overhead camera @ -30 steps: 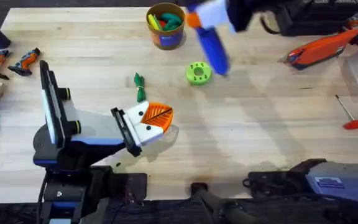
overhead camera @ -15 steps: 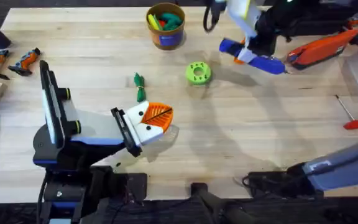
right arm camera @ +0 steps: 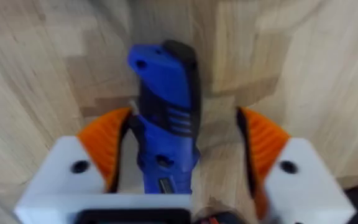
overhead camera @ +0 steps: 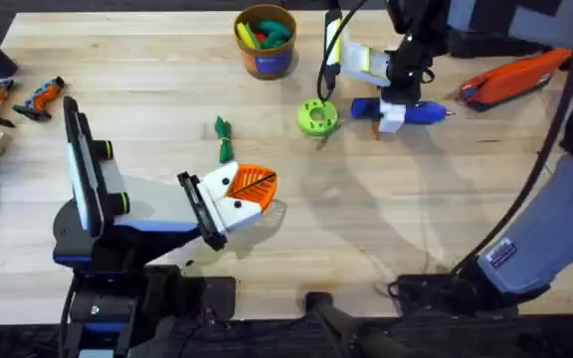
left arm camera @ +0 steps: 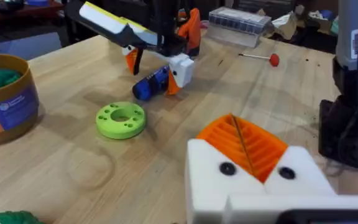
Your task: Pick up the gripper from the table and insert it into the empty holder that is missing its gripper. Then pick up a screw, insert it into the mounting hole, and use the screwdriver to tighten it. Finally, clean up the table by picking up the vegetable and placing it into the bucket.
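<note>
The blue screwdriver point(overhead camera: 423, 110) lies flat on the table, just right of the lime-green disc point(overhead camera: 317, 116). My right gripper point(overhead camera: 391, 112) stands over its middle, open; in the right wrist view the orange pads point(right arm camera: 104, 146) flank the screwdriver point(right arm camera: 166, 106), and a gap shows on one side. My left gripper point(overhead camera: 255, 187) rests near the table's middle, shut. Its two orange wedges point(left arm camera: 241, 140) are pressed together in their white holders point(left arm camera: 216, 180), where two dark screw heads show. The dark-green vegetable point(overhead camera: 224, 139) lies beyond the left gripper. The bucket point(overhead camera: 265, 64) stands at the far edge.
A large orange-and-black tool point(overhead camera: 513, 82) lies at the far right. A thin red-handled rod point(left arm camera: 266, 58) is on the right side. Small orange-and-black parts point(overhead camera: 28, 97) and a clear box point(left arm camera: 238, 23) sit at the table's sides. Toy items fill the bucket.
My right gripper brought the screwdriver down from above the far middle and laid it flat beside the green disc; its fingers now stand open around it. The left arm stayed still.
</note>
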